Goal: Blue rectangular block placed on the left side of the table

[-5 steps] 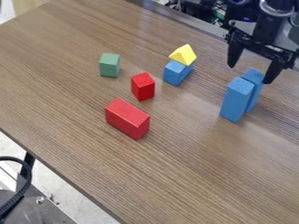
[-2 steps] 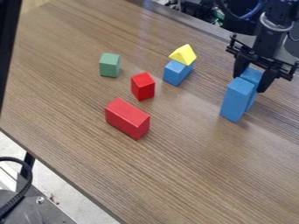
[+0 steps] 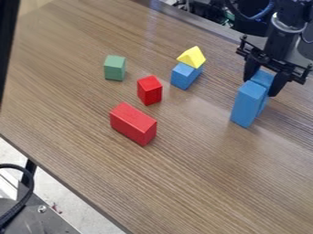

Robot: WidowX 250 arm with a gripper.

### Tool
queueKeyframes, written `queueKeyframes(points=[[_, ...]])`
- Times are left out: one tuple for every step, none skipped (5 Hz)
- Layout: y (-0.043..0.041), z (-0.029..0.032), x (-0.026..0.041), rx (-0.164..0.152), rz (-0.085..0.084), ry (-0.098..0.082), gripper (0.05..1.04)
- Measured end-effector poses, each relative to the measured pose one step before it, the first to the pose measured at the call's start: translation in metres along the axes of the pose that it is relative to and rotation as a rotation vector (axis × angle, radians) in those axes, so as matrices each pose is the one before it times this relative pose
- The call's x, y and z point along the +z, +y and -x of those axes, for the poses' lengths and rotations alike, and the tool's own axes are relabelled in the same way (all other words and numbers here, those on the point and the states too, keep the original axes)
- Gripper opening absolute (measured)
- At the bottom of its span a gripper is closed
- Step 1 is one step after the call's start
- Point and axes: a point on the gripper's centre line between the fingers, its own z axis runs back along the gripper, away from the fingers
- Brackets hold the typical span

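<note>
At the right of the view the black gripper (image 3: 265, 83) hangs over two upright blue blocks, its fingers closed in on either side of the rear blue block (image 3: 263, 78). That block stands directly behind the front blue rectangular block (image 3: 248, 105), which hides most of its lower part. The front block is upright on the table (image 3: 202, 169), just below and left of the fingers. Whether the two blocks touch cannot be told.
A yellow triangular block (image 3: 192, 57) rests on a blue block (image 3: 185, 76) at upper centre. Left of them are a small red block (image 3: 149, 90), a larger red block (image 3: 133, 124) and a green block (image 3: 115, 68). A dark vertical bar crosses the upper left edge.
The gripper has come down and left onto the rear blue block, and its fingers have closed in around it. A dark bar has appeared at the left edge. The blocks have stayed put.
</note>
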Motion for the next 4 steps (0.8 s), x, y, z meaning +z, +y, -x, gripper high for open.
queueKeyframes(points=[[0.00338, -0.00394, 0.02330, 0.0260, 0.0217, -0.0419, 0.568], [0.01265, -0.00219, 0.02133, 0.0517, -0.0024, -0.0355, 0.568], [0.03342, -0.00550, 0.01655, 0.0989, -0.0250, -0.0371, 0.568], [0.03202, -0.00127, 0.00309, 0.0993, -0.0161, 0.0006, 0.568]])
